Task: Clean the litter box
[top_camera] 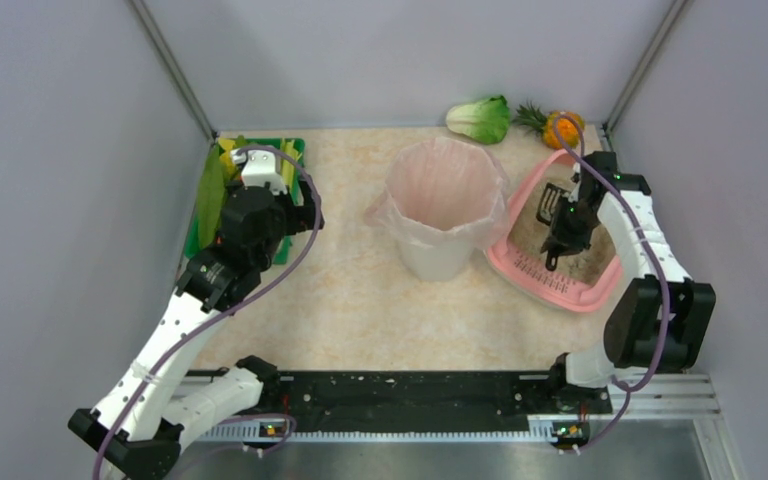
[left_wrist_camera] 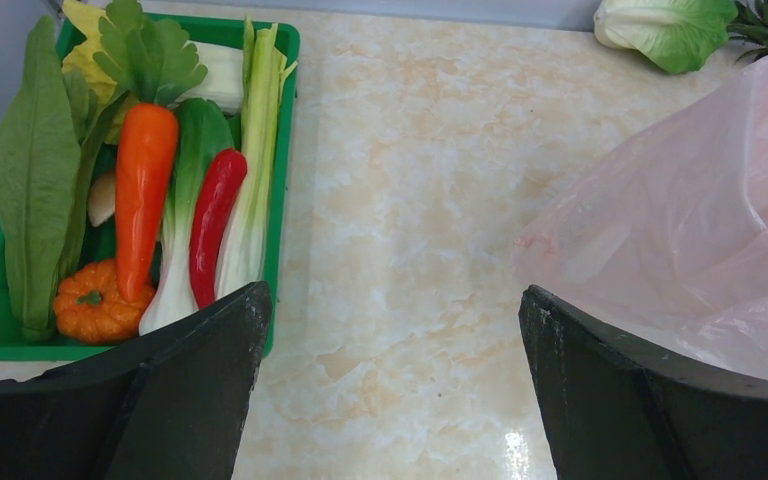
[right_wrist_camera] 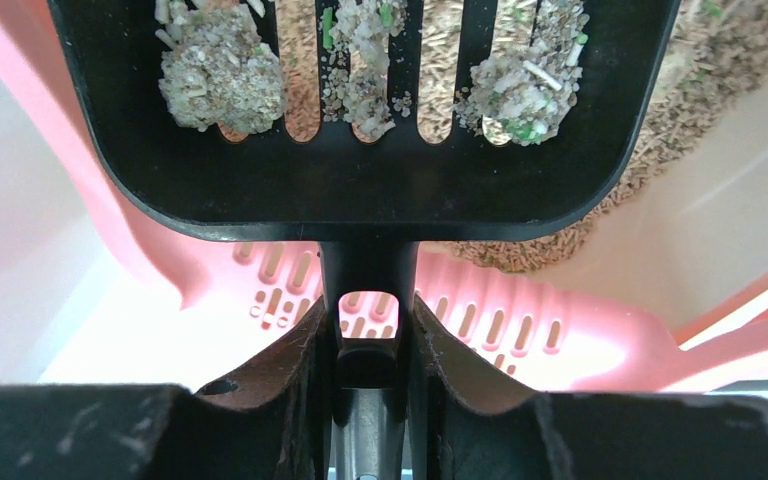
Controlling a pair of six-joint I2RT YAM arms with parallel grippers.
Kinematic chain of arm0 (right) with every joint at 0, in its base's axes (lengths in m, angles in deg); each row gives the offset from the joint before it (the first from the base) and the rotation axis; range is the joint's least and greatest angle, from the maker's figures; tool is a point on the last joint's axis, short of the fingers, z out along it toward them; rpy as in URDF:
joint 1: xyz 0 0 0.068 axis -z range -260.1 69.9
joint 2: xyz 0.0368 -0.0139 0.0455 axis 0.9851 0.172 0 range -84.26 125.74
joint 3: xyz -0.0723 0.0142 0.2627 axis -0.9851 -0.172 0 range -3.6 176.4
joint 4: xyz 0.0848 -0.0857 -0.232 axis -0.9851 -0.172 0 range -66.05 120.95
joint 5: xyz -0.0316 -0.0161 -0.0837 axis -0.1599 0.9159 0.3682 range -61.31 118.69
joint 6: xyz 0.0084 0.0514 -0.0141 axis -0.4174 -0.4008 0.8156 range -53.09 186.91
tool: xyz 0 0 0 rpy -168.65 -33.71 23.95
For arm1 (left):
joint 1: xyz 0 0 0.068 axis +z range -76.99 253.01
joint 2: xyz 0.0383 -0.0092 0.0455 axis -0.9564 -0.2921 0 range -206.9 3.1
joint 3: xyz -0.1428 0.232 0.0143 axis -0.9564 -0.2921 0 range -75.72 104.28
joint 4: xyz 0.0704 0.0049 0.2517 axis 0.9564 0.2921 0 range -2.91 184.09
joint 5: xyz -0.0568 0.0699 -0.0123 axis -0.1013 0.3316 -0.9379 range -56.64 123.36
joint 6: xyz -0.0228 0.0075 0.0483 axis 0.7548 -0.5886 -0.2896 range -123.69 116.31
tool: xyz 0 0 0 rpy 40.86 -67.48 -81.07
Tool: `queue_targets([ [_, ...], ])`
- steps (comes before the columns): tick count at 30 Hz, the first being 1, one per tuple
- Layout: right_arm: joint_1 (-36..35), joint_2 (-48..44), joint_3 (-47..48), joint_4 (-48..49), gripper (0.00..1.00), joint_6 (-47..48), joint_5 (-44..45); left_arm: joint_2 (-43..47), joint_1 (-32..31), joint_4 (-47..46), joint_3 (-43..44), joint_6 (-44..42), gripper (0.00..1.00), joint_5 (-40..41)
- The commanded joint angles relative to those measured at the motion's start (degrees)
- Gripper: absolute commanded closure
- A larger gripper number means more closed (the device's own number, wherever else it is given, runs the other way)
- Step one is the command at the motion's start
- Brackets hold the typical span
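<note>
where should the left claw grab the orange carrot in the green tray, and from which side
Grip the orange leafy-topped carrot across its thick middle, coming straight down with the open left claw. It lies flat, lengthwise in the green rectangular plastic tray, resting on top of leafy vegetables, so its rounded flanks look free from above; the red chilli pepper lies close beside it.

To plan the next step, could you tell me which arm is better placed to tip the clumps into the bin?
Right. The right gripper is shut on the scoop, three clumps on it, over the litter box beside the bin. The left gripper is open and empty by the vegetable tray.
</note>
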Motion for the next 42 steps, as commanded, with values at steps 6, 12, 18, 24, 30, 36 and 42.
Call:
queue_targets([
  [6, 2.76, 1.24, 0.6, -0.68, 1.0, -0.36, -2.82, 0.62, 0.22, -3.4, -0.4, 0.43, 0.01, -1.05],
  [12, 2.74, 2.76, -0.88, -1.34, 1.0, -0.2, -4.96, 0.14, 0.17, -3.04, 0.29, 1.13, 0.01, -1.45],
  [18, 2.91, 3.18, 2.2, -1.13, 1.0, -0.12, -6.76, -0.42, 0.21, -2.78, 0.9, 0.89, 0.01, -0.44],
  [24, 2.1, 2.95, 3.24, -3.87, 1.0, -0.77, 3.82, -0.74, 0.19, -3.05, 1.14, 0.88, 0.01, 0.37],
  [30, 0.19, 1.87, 3.87, -3.73, 1.0, 1.15, 8.12, -1.31, 0.25, -3.46, 1.42, 0.96, 0.01, 1.04],
  [36, -0.69, 0.51, 2.75, -3.02, 1.0, 0.82, 11.65, -2.04, 0.22, -3.5, 1.83, 1.02, 0.01, 1.62],
  [42, -0.78, -3.2, 3.8, -3.42, 1.0, 0.92, 12.61, -2.37, 0.16, -3.53, 2.56, 0.87, 0.01, 1.84],
])
